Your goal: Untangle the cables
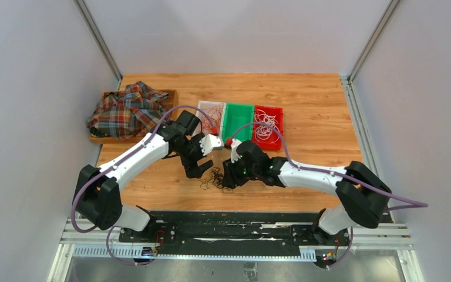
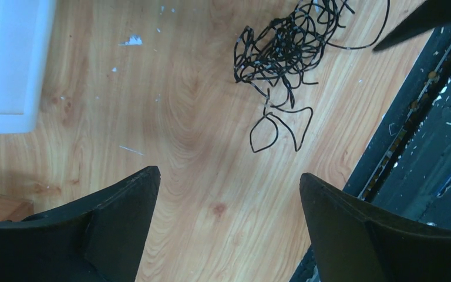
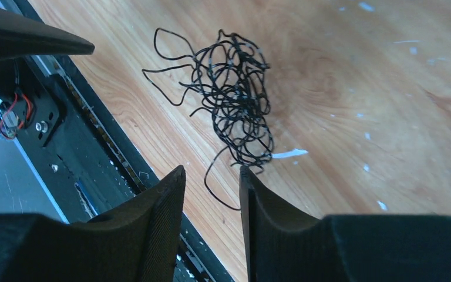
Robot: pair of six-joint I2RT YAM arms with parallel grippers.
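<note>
A tangle of thin black cable lies on the wooden table near its front edge, between my two grippers. In the left wrist view the tangle is ahead of my left gripper, which is wide open, empty and above bare wood. In the right wrist view the tangle lies just ahead of my right gripper. Its jaws stand a narrow gap apart, and a loose loop of the cable reaches down between the fingertips without being pinched. Orange-red cables and white cables lie in bins behind.
A clear bin, a green bin and a red bin stand in a row mid-table. A plaid cloth fills a wooden tray at the back left. The black base rail runs along the front edge, close to the tangle.
</note>
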